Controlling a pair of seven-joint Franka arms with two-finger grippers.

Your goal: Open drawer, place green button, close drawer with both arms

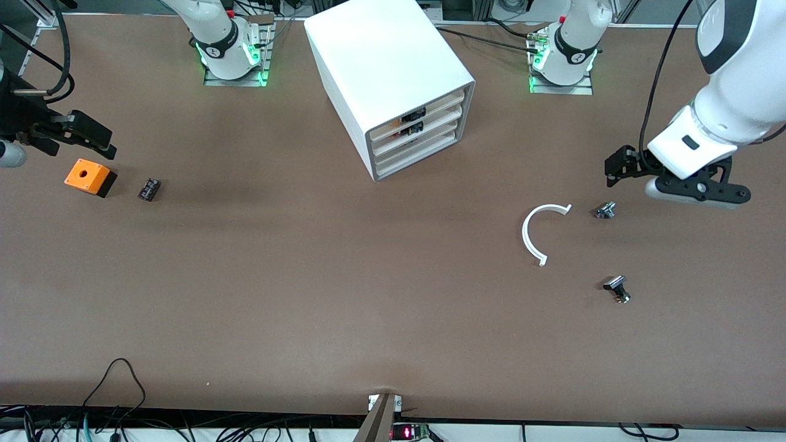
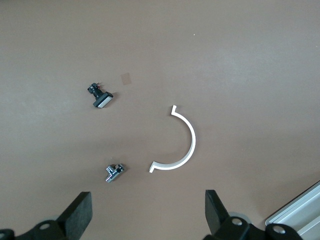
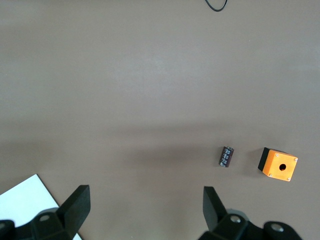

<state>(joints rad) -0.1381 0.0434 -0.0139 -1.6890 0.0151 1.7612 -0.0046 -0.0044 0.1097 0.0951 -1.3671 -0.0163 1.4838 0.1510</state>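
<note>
The button (image 1: 149,188) lies on its side on the table toward the left arm's end, near the white curved strip and well apart from the cabinet (image 1: 393,80). Judge it light, rigid and apt to roll; you would do best to pinch it across the black body, not the rounded cap. The drawer (image 1: 416,159), lowest in the cabinet, is closed. It should slide stiffly, and its front edge looks like the only place to take hold.

The right gripper (image 3: 145,205) hangs over the table by the orange box, fingers spread wide and holding nothing. The left gripper (image 2: 147,210) hangs over the left arm's end of the table, fingers equally wide and bare, above the button, a black-and-silver knob (image 1: 606,210) and the white curved strip (image 1: 535,233).
</note>
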